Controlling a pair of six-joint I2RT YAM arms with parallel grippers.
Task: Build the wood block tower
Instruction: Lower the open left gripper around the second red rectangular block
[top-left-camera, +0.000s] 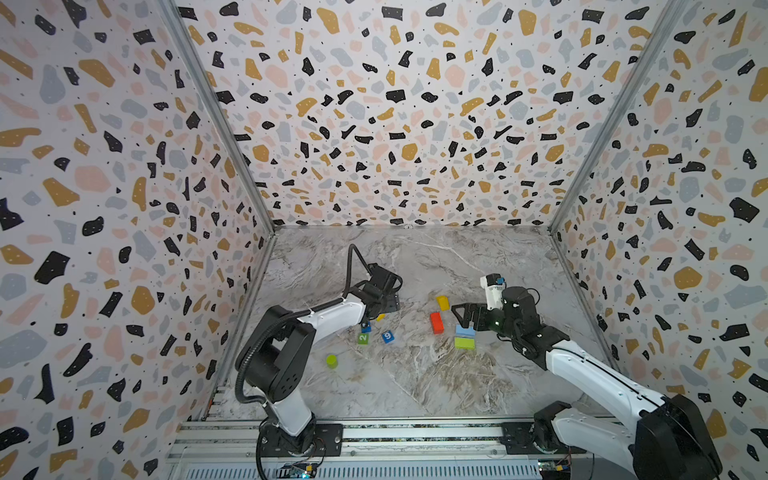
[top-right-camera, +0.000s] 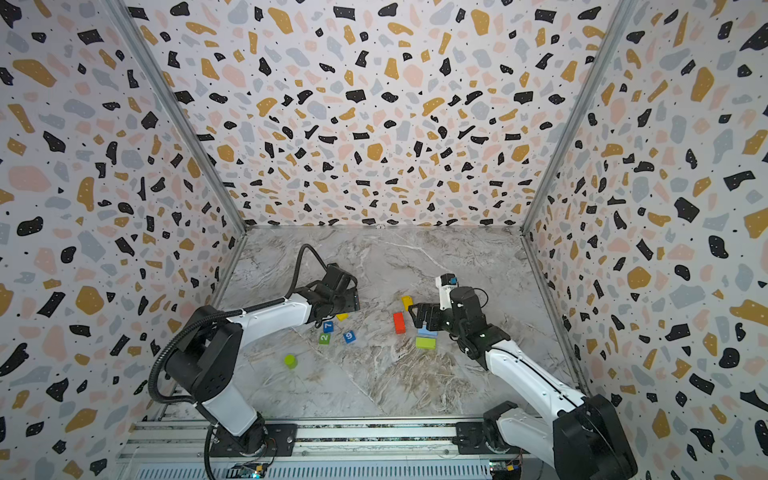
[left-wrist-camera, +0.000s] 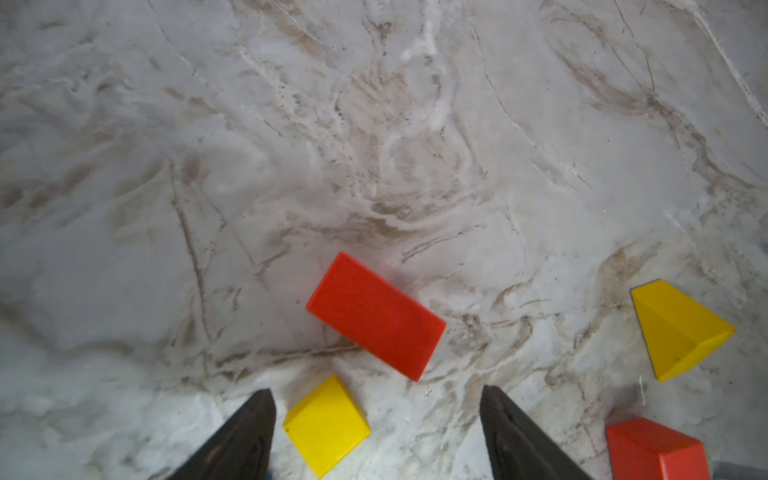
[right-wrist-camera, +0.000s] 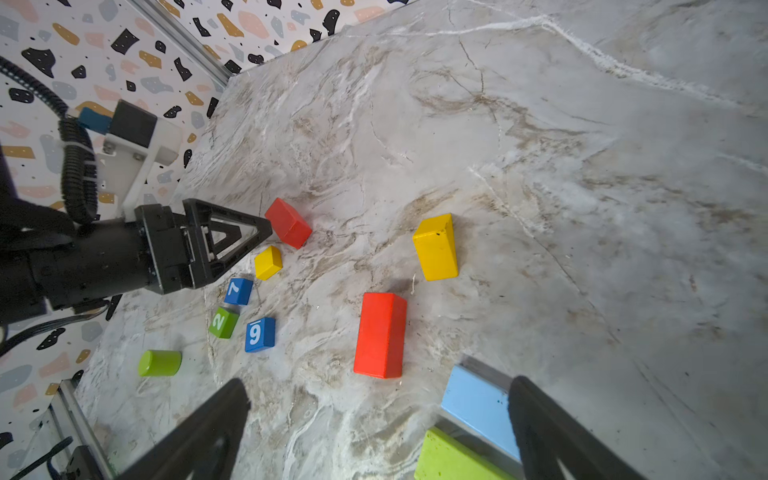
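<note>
Tower unbuilt: L gripper (left-wrist-camera: 376, 390) parted by yellow cube (left-wrist-camera: 326, 426) (prob. light, slick; pinch flat sides); R gripper (right-wrist-camera: 379, 381) wide, empty.

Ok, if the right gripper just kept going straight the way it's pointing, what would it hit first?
Probably the long red brick, which lies straight ahead of the right gripper, in line with the gap between its open fingers. How high the gripper rides is unclear, so it might pass over the brick.
</note>
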